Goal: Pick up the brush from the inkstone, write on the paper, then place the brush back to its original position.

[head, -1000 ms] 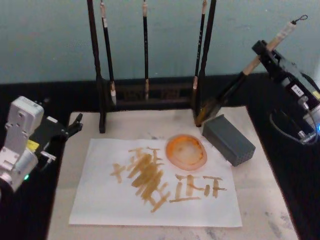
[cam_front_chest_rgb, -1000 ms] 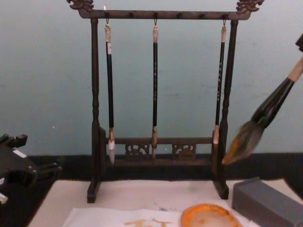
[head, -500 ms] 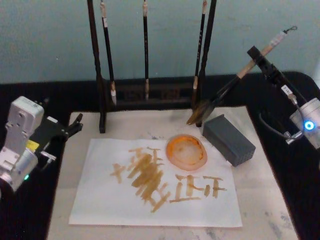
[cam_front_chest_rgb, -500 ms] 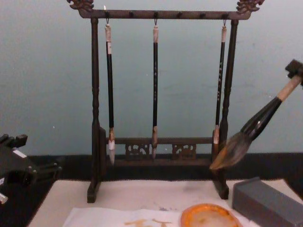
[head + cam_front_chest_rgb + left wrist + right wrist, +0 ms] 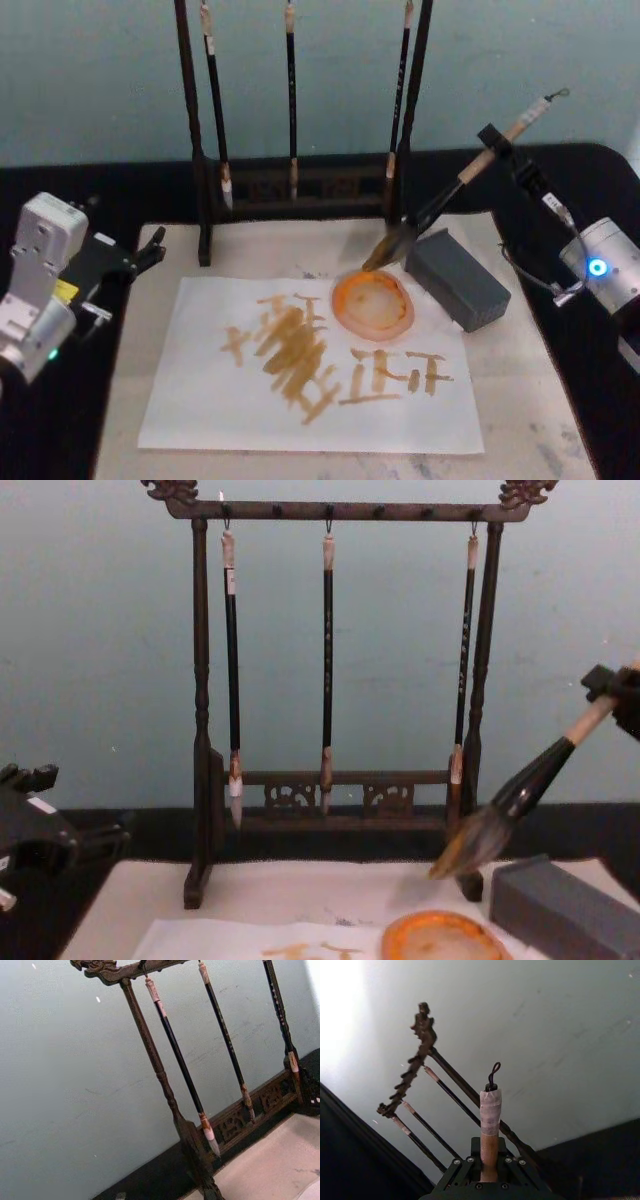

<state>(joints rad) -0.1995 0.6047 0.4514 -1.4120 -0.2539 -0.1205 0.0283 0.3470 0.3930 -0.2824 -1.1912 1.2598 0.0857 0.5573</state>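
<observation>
Right tool (image 5: 492,142) holds brush (image 5: 440,200); tip near rack post (image 5: 412,120), block (image 5: 457,279), dish (image 5: 373,302).

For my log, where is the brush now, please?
Right side, head view: the right gripper holds the brush slanted, bristles near the orange dish and grey block.
</observation>
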